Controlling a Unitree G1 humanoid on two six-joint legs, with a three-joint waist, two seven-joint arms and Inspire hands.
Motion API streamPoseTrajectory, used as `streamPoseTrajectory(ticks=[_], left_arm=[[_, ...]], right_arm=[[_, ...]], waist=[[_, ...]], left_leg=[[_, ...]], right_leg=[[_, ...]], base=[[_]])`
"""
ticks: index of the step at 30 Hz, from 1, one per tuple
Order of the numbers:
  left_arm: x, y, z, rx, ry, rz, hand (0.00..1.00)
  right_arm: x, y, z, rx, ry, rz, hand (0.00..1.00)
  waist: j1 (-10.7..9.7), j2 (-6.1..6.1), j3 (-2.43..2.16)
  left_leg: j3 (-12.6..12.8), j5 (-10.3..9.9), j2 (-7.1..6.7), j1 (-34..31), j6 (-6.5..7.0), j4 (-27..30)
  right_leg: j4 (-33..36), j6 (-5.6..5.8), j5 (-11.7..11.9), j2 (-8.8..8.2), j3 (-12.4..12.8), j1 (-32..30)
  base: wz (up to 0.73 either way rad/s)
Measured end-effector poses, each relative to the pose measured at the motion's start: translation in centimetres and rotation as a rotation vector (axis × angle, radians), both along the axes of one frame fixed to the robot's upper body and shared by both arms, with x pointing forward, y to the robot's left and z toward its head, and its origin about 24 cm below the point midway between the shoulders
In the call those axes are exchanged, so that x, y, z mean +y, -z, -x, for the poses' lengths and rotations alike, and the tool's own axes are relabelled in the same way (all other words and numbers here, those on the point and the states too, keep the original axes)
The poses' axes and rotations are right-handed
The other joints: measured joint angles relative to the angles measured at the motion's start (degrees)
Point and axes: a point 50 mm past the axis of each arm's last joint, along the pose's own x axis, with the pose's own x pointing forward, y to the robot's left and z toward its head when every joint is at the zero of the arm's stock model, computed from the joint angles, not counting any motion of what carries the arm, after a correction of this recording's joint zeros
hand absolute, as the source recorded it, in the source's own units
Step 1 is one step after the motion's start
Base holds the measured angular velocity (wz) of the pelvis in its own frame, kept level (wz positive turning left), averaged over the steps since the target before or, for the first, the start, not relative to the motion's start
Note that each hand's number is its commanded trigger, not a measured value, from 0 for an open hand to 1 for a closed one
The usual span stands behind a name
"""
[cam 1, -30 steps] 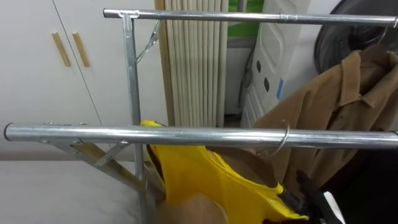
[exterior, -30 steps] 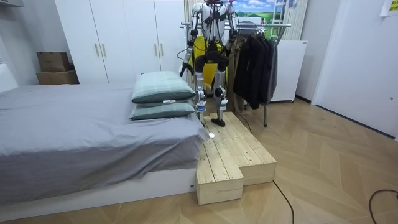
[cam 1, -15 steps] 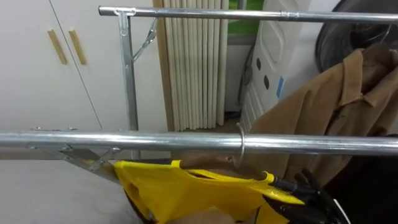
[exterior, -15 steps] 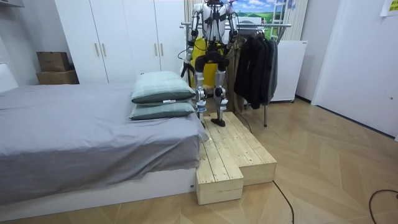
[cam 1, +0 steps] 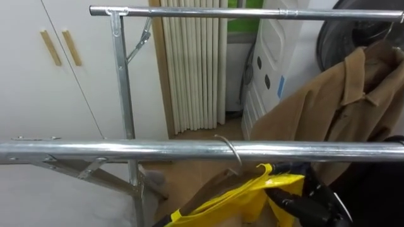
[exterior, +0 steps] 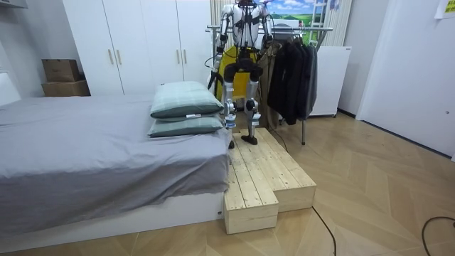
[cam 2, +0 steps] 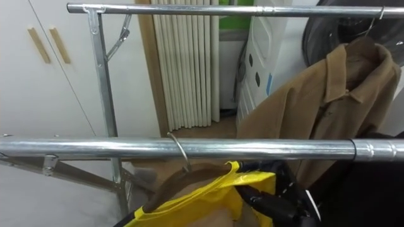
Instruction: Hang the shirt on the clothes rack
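Left eye view, hanger hook [cam 1: 230, 150] over the near rail [cam 1: 95, 151], yellow garment [cam 1: 252, 198] hanging just below, right hand [cam 1: 298, 202] at its right end, fingers curled on the cloth, brown coat [cam 1: 328, 104] on the far rail [cam 1: 252, 12], room view, robot standing on a wooden platform [exterior: 263, 178] just beside the bed [exterior: 85, 149].

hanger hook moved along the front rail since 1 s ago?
Yes: the hanger hook slid left along the front rail, toward the upright post.

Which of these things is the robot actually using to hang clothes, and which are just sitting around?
In use: yellow garment, its hanger, the near rail it hooks over, right hand at the garment.
Just about: brown coat on the far rail, wardrobe, bed, pillows.
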Motion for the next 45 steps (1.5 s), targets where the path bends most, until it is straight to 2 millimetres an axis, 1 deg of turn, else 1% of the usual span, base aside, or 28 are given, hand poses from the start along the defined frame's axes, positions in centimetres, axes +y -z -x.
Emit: streamPoseTrajectory(ticks=[4, 6, 7, 9, 11, 13, 15, 17, 18, 20, 22, 26, 28, 35, 37, 38, 39, 42, 43, 44, 45], left_arm=[[0.1, 0.0, 0.1, 0.004, -0.006, -0.011, 0.0], [0.1, 0.0, 0.0, -0.001, -0.006, -0.016, 0.0], [0.1, 0.0, 0.0, -0.006, -0.006, -0.017, 0.0], [0.1, -0.1, -0.1, -0.019, -0.005, -0.02, 0.0], [0.1, -0.1, 0.1, -0.018, -0.008, -0.023, 0.0], [0.1, -0.1, 0.0, -0.02, -0.007, -0.022, 0.0], [0.1, -0.1, 0.2, -0.013, -0.01, -0.021, 0.0], [0.1, 0.0, 0.9, 0.002, -0.01, -0.017, 0.0], [0.1, 0.0, 0.9, 0.003, -0.01, -0.016, 0.0], [0.2, 0.0, 1.0, 0.006, -0.011, -0.018, 0.0], [0.2, 0.0, 1.1, 0.007, -0.014, -0.019, 0.0], [0.3, -0.1, 0.8, -0.004, -0.017, -0.02, 0.0], [0.3, -0.1, 0.7, -0.005, -0.017, -0.021, 0.0], [0.5, -0.1, 1.0, -0.004, -0.046, -0.022, 0.0], [0.6, -0.1, 1.0, -0.006, -0.061, -0.023, 0.0], [0.7, -0.1, 1.1, -0.008, -0.07, -0.026, 0.0], [0.8, -0.1, 1.1, -0.01, -0.07, -0.028, 0.0], [0.9, -0.2, 1.2, -0.008, -0.073, -0.03, 0.0], [0.9, -0.1, 1.3, -0.007, -0.077, -0.029, 0.0], [0.9, -0.1, 1.5, 0.001, -0.079, -0.03, 0.0], [0.9, -0.1, 1.6, 0.003, -0.08, -0.03, 0.0]], right_arm=[[-0.2, 0.9, 0.4, 0.036, 0.003, 0.035, 0.0], [-0.5, 2.0, 1.1, 0.084, -0.004, 0.098, 0.0], [-0.6, 2.6, 1.6, 0.119, -0.014, 0.136, 0.0], [-0.7, 3.1, 2.1, 0.146, -0.031, 0.18, 0.0], [-0.8, 3.4, 2.6, 0.165, -0.042, 0.208, 0.0], [-0.9, 3.8, 2.9, 0.184, -0.045, 0.212, 0.0], [-1.1, 4.5, 3.3, 0.211, -0.047, 0.209, 0.0], [-1.5, 6.2, 4.5, 0.305, -0.035, 0.204, 0.0], [-1.5, 6.6, 4.8, 0.325, -0.033, 0.204, 0.0], [-1.9, 8.3, 6.5, 0.428, -0.02, 0.199, 0.0], [-2.1, 9.0, 7.4, 0.477, -0.015, 0.2, 0.0], [-2.4, 10.1, 8.8, 0.549, -0.015, 0.192, 0.0], [-2.4, 10.3, 9.0, 0.561, -0.021, 0.184, 0.0], [-2.6, 11.4, 10.8, 0.639, -0.005, 0.166, 0.0], [-2.8, 11.7, 11.4, 0.662, 0.023, 0.148, 0.0], [-2.9, 11.9, 11.9, 0.681, 0.03, 0.145, 0.0], [-3.0, 12.0, 12.1, 0.69, 0.034, 0.144, 0.0], [-3.3, 12.6, 14.0, 0.759, 0.051, 0.132, 0.0], [-3.3, 12.9, 14.9, 0.792, 0.055, 0.127, 0.0], [-3.3, 13.1, 15.7, 0.826, 0.059, 0.123, 0.0], [-3.3, 13.3, 16.1, 0.843, 0.06, 0.12, 0.0]], waist=[[-0.1, -0.13, 0.03], [-0.2, -0.38, -0.03], [-0.1, -0.52, 0.04], [-0.1, -0.53, 0.13], [-0.1, -0.45, 0.11], [-0.4, -0.41, -0.05], [-1.4, -0.34, -0.09], [-1.6, -0.24, -0.39], [-1.7, -0.2, -0.39], [-1.9, -0.25, -0.29], [-1.9, -0.28, -0.23], [-1.7, -0.57, 0.04], [-1.6, -0.64, 0.18], [-1.7, -0.65, 0.14], [-1.7, -0.74, 0.15], [-1.8, -0.81, 0.11], [-1.8, -0.85, 0.09], [-1.7, -0.78, -0.02], [-1.7, -0.77, -0.11], [-1.7, -0.81, -0.37], [-1.8, -0.84, -0.41]], left_leg=[[0.0, 0.0, 0.06, 0.1, 0.0, 0.0], [0.0, 0.0, 0.13, 0.1, -0.01, 0.0], [0.2, 0.0, 0.16, 0.1, 0.0, 0.0], [0.4, 0.0, 0.24, 0.1, -0.01, 0.0], [0.8, 0.0, 0.4, 0.1, -0.03, 0.0], [0.8, -0.1, 0.64, 0.1, -0.23, 0.0], [0.8, -0.2, 0.78, 0.8, -0.37, 0.0], [0.6, -0.2, 0.8, 1.7, -0.36, -0.1], [0.7, -0.2, 0.83, 1.7, -0.36, -0.1], [0.7, -0.2, 0.89, 1.7, -0.37, -0.1], [0.7, -0.2, 0.89, 1.7, -0.37, -0.1], [0.7, -0.2, 0.89, 1.6, -0.37, -0.1], [0.8, -0.2, 0.89, 1.6, -0.37, -0.1], [0.8, -0.2, 0.87, 1.6, -0.39, -0.1], [0.8, -0.2, 0.87, 1.6, -0.39, -0.1], [0.7, -0.2, 0.84, 1.5, -0.4, 0.0], [0.7, -0.2, 0.81, 1.5, -0.4, 0.0], [0.3, -0.2, 0.81, 1.4, -0.39, 0.0], [-0.1, -0.2, 0.82, 1.4, -0.39, 0.0], [-0.2, -0.2, 0.82, 1.4, -0.38, -0.1], [-0.4, -0.2, 0.82, 1.4, -0.37, -0.1]], right_leg=[[0.0, 0.0, 0.0, 0.06, 0.1, 0.2], [-0.1, 0.0, 0.0, 0.03, -0.2, 0.3], [0.0, 0.0, 0.0, 0.05, -0.2, 0.3], [-0.1, 0.0, 0.0, 0.09, -0.2, 0.2], [-0.2, -0.03, 0.0, 0.22, -0.3, 0.2], [-0.3, -0.06, 0.0, 0.39, -0.3, 0.3], [-0.2, -0.1, 0.0, 0.42, -0.4, 1.1], [-0.1, -0.1, 0.0, 0.45, 0.2, 2.2], [-0.1, -0.1, 0.0, 0.48, 0.2, 2.2], [0.0, -0.11, 0.0, 0.5, -0.2, 2.3], [0.1, -0.1, 0.0, 0.52, -0.1, 2.3], [-0.2, -0.15, 0.0, 0.46, -0.6, 2.0], [-0.4, -0.18, 0.0, 0.45, -0.6, 2.0], [-0.8, -0.37, -0.1, 0.46, -0.5, 2.0], [-0.8, -0.43, -0.2, 0.44, -0.6, 2.0], [-0.7, -0.77, -0.4, 0.42, -0.6, 1.9], [-0.7, -0.84, -0.4, 0.41, -0.6, 1.9], [-0.8, -0.86, -0.4, 0.45, -0.5, 2.0], [-0.9, -0.86, -0.4, 0.44, -0.5, 2.1], [-0.5, -0.89, -0.4, 0.42, -0.4, 2.2], [-0.2, -0.89, -0.4, 0.49, -0.3, 2.3]], base=[[0.0], [0.05], [0.0], [0.0], [0.0], [0.0], [0.06], [0.0], [-0.04], [0.05], [0.0], [0.01], [0.0], [0.0], [0.0], [0.03], [0.0], [0.0], [0.03], [0.04], [0.08]])
